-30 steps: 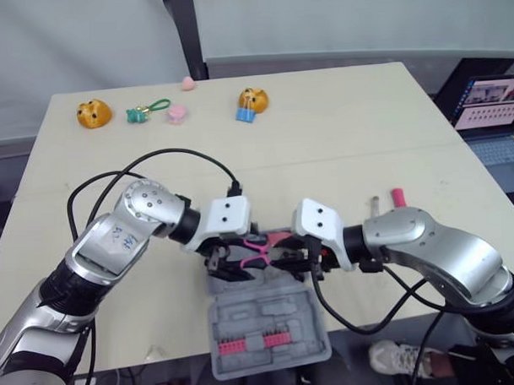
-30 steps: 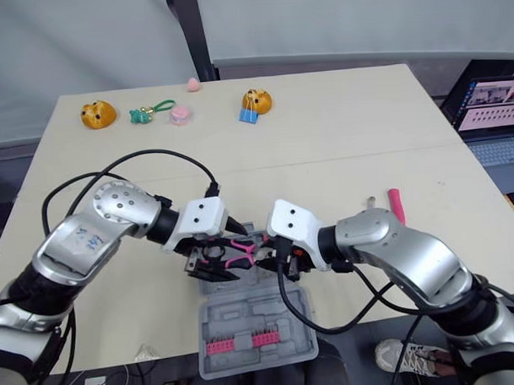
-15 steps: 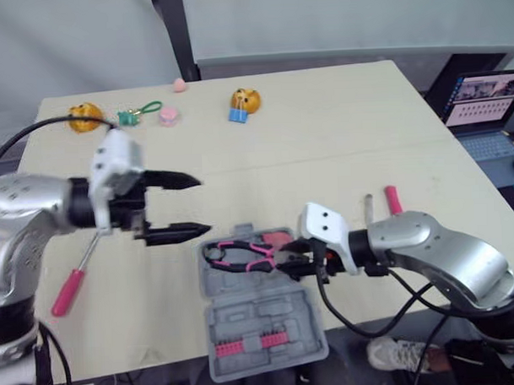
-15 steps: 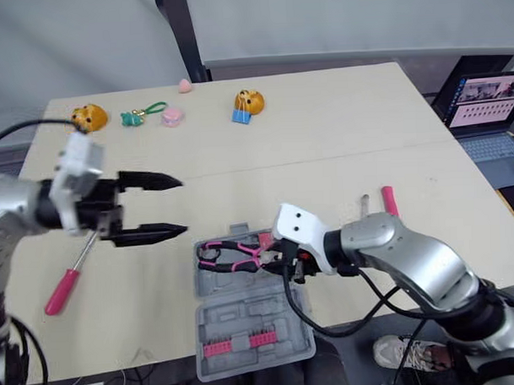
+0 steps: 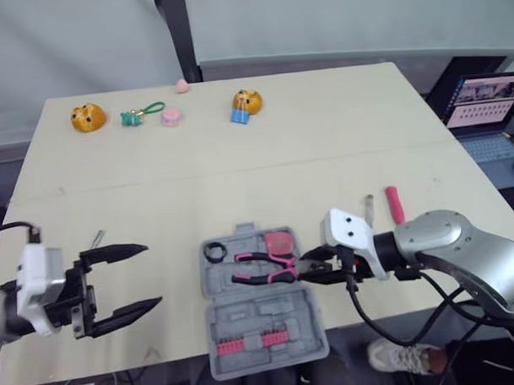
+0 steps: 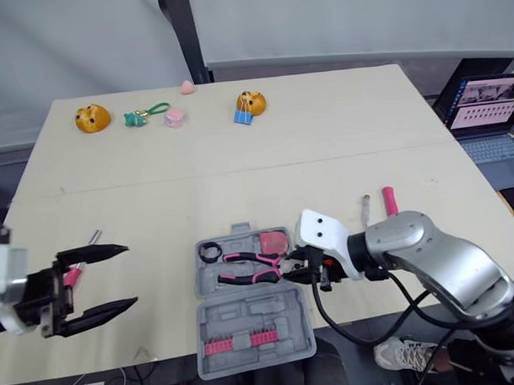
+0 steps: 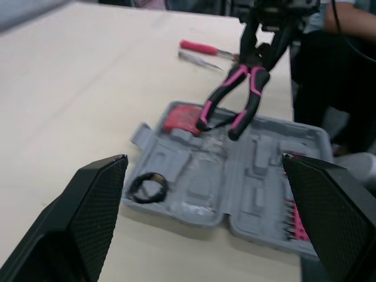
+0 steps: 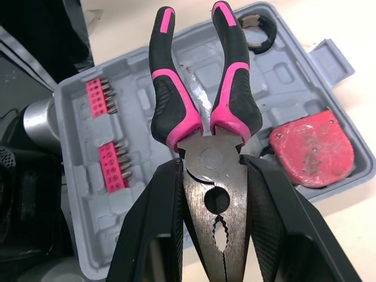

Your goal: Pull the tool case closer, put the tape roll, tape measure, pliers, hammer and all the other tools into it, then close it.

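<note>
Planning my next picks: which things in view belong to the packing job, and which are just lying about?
Job: tool case, pliers in the right gripper, tape roll and tape measure in the case, screwdriver by the left gripper, pink-handled tool near the right arm.

Lying about: orange toys, green keychain, pink disc, blue clip, laptop.

You see the pliers [image 8: 204, 158] with dull bare metal at the head and handles sleeved in black and pink rubbery grips. The tool case [image 5: 283, 322] looks like matt grey moulded plastic. The tape measure [image 8: 311, 147] shell is red plastic with a slight sheen. The table [image 5: 305, 132] is smooth, pale and matt. The left gripper [image 5: 152, 275] has black pads [image 7: 94, 200] with a fine cross-hatched texture.
</note>
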Controlling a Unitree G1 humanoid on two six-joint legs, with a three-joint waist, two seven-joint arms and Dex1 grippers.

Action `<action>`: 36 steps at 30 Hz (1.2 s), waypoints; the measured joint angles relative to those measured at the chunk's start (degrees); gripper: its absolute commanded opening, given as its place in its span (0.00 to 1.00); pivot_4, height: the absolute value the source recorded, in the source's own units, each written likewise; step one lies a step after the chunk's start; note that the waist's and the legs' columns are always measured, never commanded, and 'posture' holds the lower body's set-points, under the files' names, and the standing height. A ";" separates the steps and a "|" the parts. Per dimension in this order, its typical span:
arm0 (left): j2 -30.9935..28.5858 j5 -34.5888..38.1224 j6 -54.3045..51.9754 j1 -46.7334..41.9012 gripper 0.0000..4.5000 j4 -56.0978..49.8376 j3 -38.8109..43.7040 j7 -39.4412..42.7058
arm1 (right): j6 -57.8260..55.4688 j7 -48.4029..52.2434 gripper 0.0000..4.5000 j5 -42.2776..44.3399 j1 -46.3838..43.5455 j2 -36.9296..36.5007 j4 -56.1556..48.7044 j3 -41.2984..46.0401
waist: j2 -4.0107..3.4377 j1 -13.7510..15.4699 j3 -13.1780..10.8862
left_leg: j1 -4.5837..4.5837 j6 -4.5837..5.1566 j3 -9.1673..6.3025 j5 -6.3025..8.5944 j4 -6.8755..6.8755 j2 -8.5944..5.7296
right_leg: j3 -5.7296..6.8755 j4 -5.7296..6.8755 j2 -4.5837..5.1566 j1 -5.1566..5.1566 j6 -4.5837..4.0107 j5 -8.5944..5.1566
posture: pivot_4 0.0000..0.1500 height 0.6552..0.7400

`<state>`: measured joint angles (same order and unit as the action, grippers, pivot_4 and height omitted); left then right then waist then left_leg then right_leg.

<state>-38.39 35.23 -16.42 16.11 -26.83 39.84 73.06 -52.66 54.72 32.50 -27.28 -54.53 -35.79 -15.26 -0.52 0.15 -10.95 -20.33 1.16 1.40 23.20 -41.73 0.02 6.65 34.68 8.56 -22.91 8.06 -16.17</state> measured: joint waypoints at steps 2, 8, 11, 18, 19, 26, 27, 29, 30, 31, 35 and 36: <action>1.60 -0.12 3.27 2.48 1.00 1.30 0.57 -0.04 | 1.34 0.77 0.22 -0.72 0.75 -0.36 0.46 0.00 | 0.00 -0.14 0.00 | 0.00 0.00 0.01 0.00 0.02 0.00 | 0.00 -0.02 0.00 0.00 0.00 0.00 | 1.00 0.71; 1.74 -0.43 6.52 6.31 1.00 4.12 -0.11 -0.41 | 3.20 3.04 0.22 -2.70 -0.32 -0.57 2.16 -1.08 | -0.01 -0.13 0.00 | 0.01 0.01 -0.01 0.00 0.02 0.00 | -0.01 -0.02 0.00 0.00 0.00 0.00 | 1.00 0.71; 1.76 -0.60 9.02 6.75 1.00 7.04 -0.91 -0.13 | 1.00 3.40 0.22 -4.84 -6.75 0.75 2.49 -5.49 | -0.03 -0.37 -0.01 | 0.02 -0.01 -0.01 0.01 0.05 0.05 | -0.01 -0.02 -0.01 -0.04 -0.03 -0.01 | 1.00 0.71; 2.33 -0.43 14.88 10.15 1.00 9.92 -1.93 3.08 | -5.56 3.42 0.22 -11.30 -18.35 7.02 7.14 -18.69 | -0.03 -0.73 -0.01 | -0.12 -0.02 0.11 0.02 0.30 0.04 | -0.02 -0.02 0.01 -0.40 -0.09 -0.05 | 1.00 0.71; 2.34 -0.39 15.44 10.77 1.00 9.99 -1.90 3.46 | -6.38 3.42 0.22 -11.93 -19.32 8.04 7.95 -20.17 | -0.03 -0.79 -0.01 | -0.15 -0.02 0.12 0.02 0.31 0.04 | -0.01 -0.02 0.01 -0.44 -0.09 -0.05 | 1.00 0.71; 2.42 0.51 17.18 13.79 1.00 11.26 -1.96 4.26 | -9.88 2.94 0.22 -14.79 -24.48 15.26 13.98 -24.99 | -0.02 -0.84 0.00 | -0.19 -0.02 0.13 0.02 0.25 0.05 | -0.02 0.05 0.01 -0.47 -0.09 -0.05 | 1.00 0.71; 2.42 0.53 17.28 13.84 1.00 11.26 -2.00 4.20 | -9.93 2.82 0.22 -15.05 -24.48 15.80 14.45 -25.14 | -0.02 -0.83 -0.01 | -0.19 -0.02 0.13 0.02 0.26 0.05 | -0.03 0.04 0.01 -0.48 -0.09 -0.05 | 1.00 0.71; 2.42 0.57 17.72 13.86 1.00 11.21 -2.27 3.96 | -9.86 2.77 0.22 -15.69 -24.49 16.73 15.51 -25.45 | -0.02 -0.95 -0.01 | -0.19 -0.02 0.14 0.02 0.27 0.06 | -0.03 0.06 0.01 -0.50 -0.09 -0.05 | 1.00 0.71; 2.42 0.57 17.87 13.86 1.00 11.17 -2.54 3.83 | -9.86 2.77 0.22 -15.97 -24.49 16.94 15.87 -25.70 | -0.02 -1.01 -0.01 | -0.19 -0.02 0.14 0.02 0.27 0.05 | -0.03 0.06 0.01 -0.50 -0.09 -0.05 | 1.00 0.71; 2.47 0.55 17.99 13.86 1.00 11.14 -2.82 3.55 | -9.79 2.77 0.22 -16.28 -24.49 17.08 16.08 -26.05 | -0.03 -1.10 -0.01 | -0.19 -0.02 0.15 0.02 0.29 0.05 | -0.04 0.06 0.01 -0.51 -0.09 -0.05 | 1.00 0.71; 2.51 0.53 18.37 13.87 1.00 11.01 -3.84 2.47 | -9.60 2.78 0.22 -17.31 -24.48 18.34 17.23 -27.14 | -0.03 -1.73 -0.01 | -0.19 -0.02 0.17 0.02 0.29 0.05 | -0.04 0.07 0.01 -0.51 -0.09 -0.05 | 1.00 0.71; 2.51 0.53 18.37 13.87 1.00 10.91 -4.02 2.39 | -9.48 2.78 0.22 -17.33 -24.48 18.51 17.34 -27.14 | -0.03 -1.74 -0.01 | -0.19 -0.02 0.18 0.02 0.29 0.04 | -0.05 0.09 0.01 -0.52 -0.09 -0.05 | 1.00 0.71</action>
<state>-35.88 35.76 1.95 29.98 -15.93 35.82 75.45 -62.14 57.50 15.17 -51.76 -36.01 -18.45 -42.41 -0.55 -1.59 -10.95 -20.52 1.14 1.59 23.21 -41.44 0.07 6.60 34.77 8.57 -23.43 7.97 -16.22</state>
